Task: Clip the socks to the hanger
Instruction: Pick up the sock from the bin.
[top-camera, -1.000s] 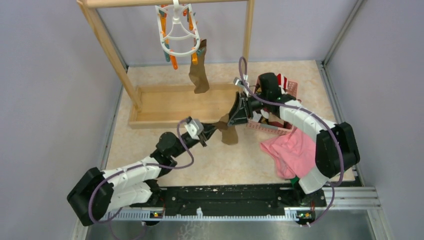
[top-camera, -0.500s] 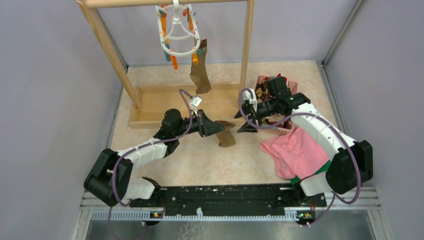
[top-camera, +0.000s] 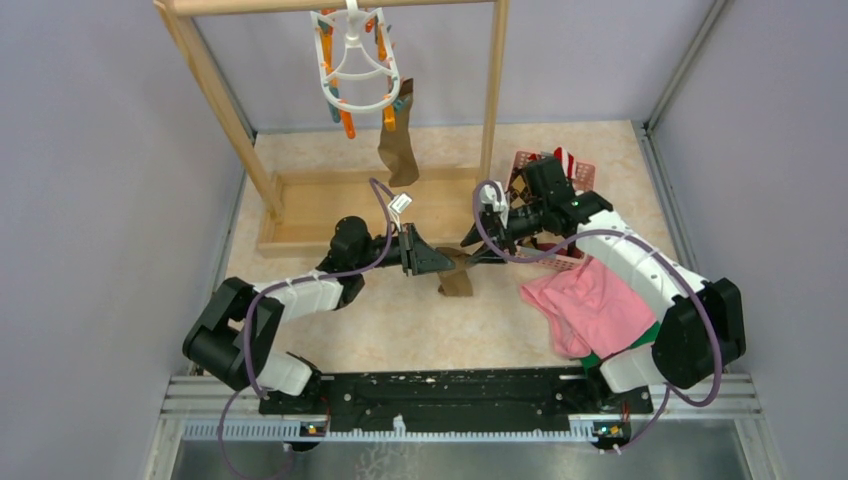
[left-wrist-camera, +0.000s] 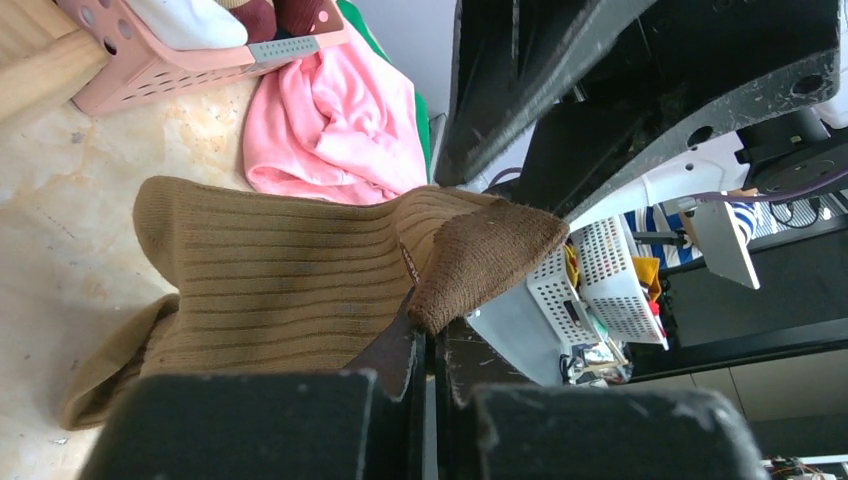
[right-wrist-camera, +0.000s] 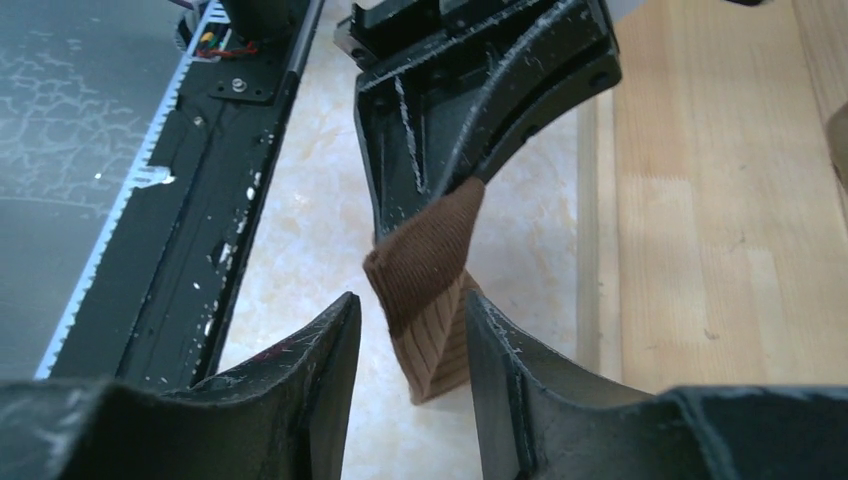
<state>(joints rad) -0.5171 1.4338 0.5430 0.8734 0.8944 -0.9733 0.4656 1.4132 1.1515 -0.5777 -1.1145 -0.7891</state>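
Our left claw (left-wrist-camera: 430, 335) pinches the brown sock (left-wrist-camera: 280, 280) by its dark tip. Our right claw (right-wrist-camera: 408, 315), parted, faces it from the right, the tip between its fingers.

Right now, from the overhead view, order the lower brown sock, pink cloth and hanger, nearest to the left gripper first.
1. lower brown sock: pinched in the left gripper itself.
2. pink cloth: to its right, toward the near edge.
3. hanger: up on the far rail.

No legible text, no labels, brands or numbers readable anywhere
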